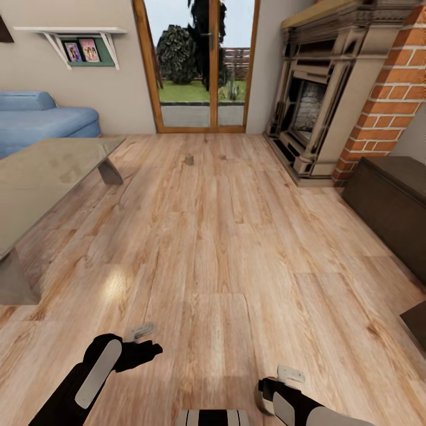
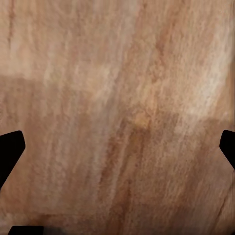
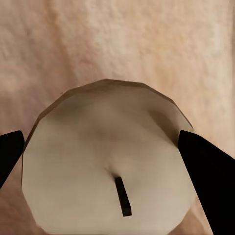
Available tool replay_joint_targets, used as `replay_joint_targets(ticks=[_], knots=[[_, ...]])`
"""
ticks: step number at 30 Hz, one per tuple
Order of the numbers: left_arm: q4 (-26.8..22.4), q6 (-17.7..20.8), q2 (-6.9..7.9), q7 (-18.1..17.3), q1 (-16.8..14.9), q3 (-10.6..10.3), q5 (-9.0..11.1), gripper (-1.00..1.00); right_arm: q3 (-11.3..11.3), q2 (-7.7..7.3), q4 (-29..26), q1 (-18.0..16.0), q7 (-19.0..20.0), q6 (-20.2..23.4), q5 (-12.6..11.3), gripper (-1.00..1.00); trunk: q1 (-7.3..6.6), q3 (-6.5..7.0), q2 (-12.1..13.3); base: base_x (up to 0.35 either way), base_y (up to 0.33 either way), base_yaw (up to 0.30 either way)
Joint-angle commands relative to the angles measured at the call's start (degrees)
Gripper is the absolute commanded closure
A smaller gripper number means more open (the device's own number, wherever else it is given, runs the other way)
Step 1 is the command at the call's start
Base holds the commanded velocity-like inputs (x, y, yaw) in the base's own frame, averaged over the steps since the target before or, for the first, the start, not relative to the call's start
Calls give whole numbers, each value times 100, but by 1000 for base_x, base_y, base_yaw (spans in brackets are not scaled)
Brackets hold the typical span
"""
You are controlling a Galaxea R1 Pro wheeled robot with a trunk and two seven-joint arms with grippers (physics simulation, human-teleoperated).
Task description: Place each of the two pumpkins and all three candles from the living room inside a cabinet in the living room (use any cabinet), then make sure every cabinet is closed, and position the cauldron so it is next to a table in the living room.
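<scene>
A stubby grey-beige candle with a dark wick sits between the fingers of my right gripper, which is shut on it low over the wooden floor. My right gripper hangs at the near right. My left gripper is open over bare floorboards, at the near left. Another small candle stands on the floor far ahead, toward the glass door. The glass-topped table is at the left. The dark-brown cabinet runs along the right wall, its fronts shut. The pumpkins and the cauldron are out of view.
A brick-and-wood fireplace stands at the back right, just beyond the cabinet. A blue sofa sits behind the table at the far left. Wide wooden floor lies between table and cabinet.
</scene>
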Motion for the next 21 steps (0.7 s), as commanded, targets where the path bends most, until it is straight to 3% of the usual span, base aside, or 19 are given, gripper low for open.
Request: replay_joint_targets(ticks=[1, 21], knots=[[-6, 4, 6, 59, -3, -14, 60, -100, 42, 0, -2, -1, -24, 0, -61, 100, -3, 18, 0, 0, 0, 0], [16, 4, 6, 58, -3, -14, 59, -100, 50, -1, -12, -1, -24, -209, -11, 100, -55, 462, 27, 0, 0, 0]])
